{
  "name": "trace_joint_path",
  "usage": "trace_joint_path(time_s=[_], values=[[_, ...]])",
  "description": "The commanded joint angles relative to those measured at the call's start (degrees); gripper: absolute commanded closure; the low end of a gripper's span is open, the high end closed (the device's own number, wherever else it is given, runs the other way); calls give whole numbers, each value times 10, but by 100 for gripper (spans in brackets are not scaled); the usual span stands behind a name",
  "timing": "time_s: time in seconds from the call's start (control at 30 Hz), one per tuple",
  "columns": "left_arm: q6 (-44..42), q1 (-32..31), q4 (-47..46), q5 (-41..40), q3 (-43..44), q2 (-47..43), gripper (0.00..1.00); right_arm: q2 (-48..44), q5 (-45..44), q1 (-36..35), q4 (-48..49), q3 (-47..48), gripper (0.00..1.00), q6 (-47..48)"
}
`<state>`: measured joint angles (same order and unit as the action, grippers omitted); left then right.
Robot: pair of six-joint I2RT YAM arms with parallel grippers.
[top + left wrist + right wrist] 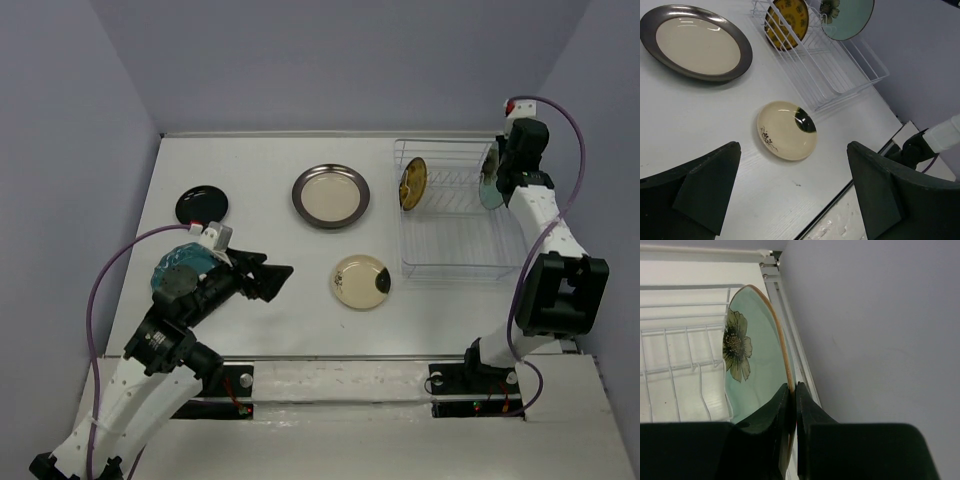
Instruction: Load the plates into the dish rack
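The wire dish rack (450, 245) stands at the back right. The small amber patterned plate (413, 183) stands upright in its left slots. My right gripper (497, 178) is shut on the rim of the pale teal flowered plate (747, 370) and holds it upright at the rack's right end (680, 365). My left gripper (275, 277) is open and empty above the table, left of the tan plate with the dark spot (361, 281). The silver-rimmed cream plate (331, 195) and the small black plate (203, 205) lie flat. The dark teal scalloped plate (178, 270) lies partly hidden under my left arm.
The right wall (865, 340) runs close beside the rack. My left fingers are well in from the table's front edge (840, 195). Purple cables (110, 270) loop off both arms.
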<state>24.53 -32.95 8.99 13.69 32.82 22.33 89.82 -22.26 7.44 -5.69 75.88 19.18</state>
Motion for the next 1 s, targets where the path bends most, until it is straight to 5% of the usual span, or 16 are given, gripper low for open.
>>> trace_joint_path(time_s=[0.0,0.17,0.3,0.37,0.63,0.97], values=[[3,-2,-9,-24,18,9,1,18,21,1,34,13,93,-40],[7,3,-8,-25,18,31,1,11,43,1,35,8,78,-101],[18,4,-1,-47,20,54,1,0,19,1,30,22,38,-181],[28,4,1,-60,20,64,1,-6,19,1,0,41,27,-241],[143,3,-80,-2,-63,99,1,-82,48,-23,-65,31,18,-407],[173,-76,-209,-113,-84,323,19,-307,201,-156,66,-179,18,-484]])
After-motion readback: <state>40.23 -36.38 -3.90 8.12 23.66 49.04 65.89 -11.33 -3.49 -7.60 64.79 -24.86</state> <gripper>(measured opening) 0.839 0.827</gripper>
